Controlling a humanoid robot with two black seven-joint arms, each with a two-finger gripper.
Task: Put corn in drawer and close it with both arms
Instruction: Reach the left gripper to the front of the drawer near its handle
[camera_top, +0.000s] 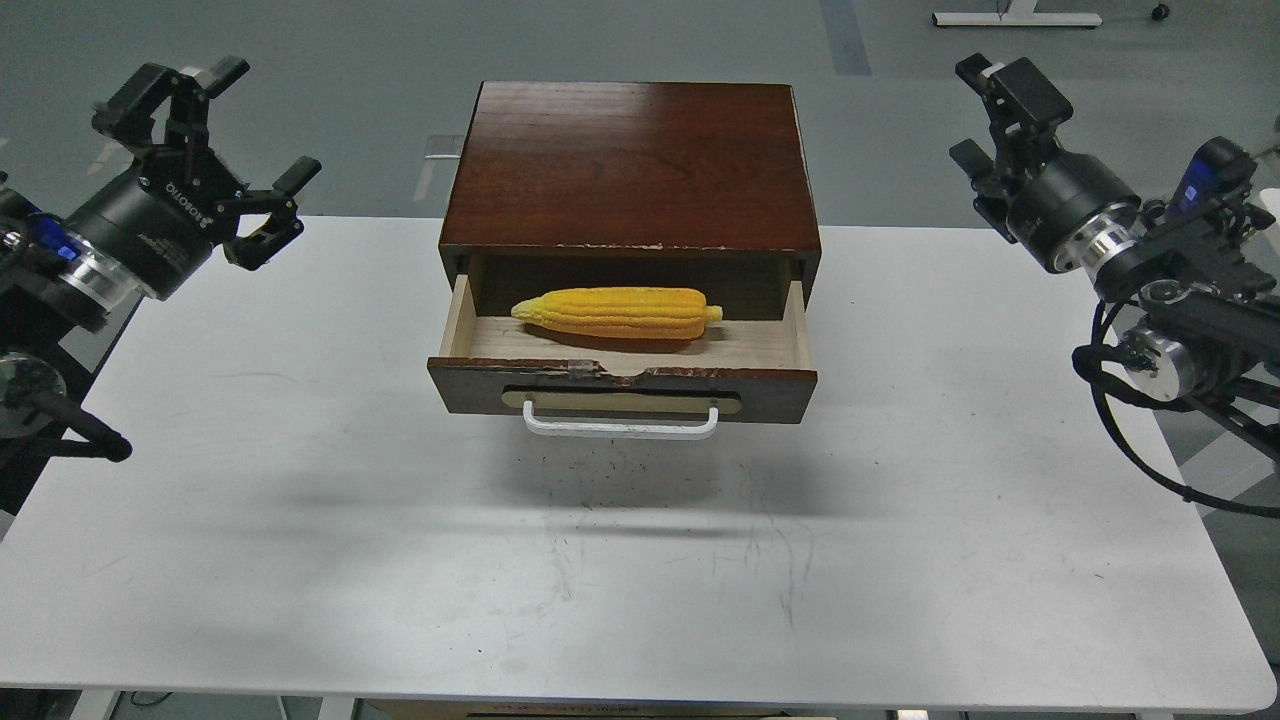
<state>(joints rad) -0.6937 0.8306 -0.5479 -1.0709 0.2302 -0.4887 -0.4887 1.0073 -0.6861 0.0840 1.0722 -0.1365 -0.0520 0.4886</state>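
The yellow corn (615, 312) lies lengthwise inside the open drawer (780, 386), tapered end to the left, on the pale wood bottom. The drawer is pulled out of the dark brown cabinet (630, 160), and its white bar handle (620, 428) faces me. My left gripper (235, 150) is open and empty, raised above the table's far left edge. My right gripper (978, 115) is open and empty, raised beyond the table's far right corner. Both grippers are well away from the drawer.
The cabinet stands at the back middle of the white table (640, 560). My right arm's loose black cable (1120, 420) hangs over the table's right edge. A white stand base (1015, 18) sits on the grey floor behind.
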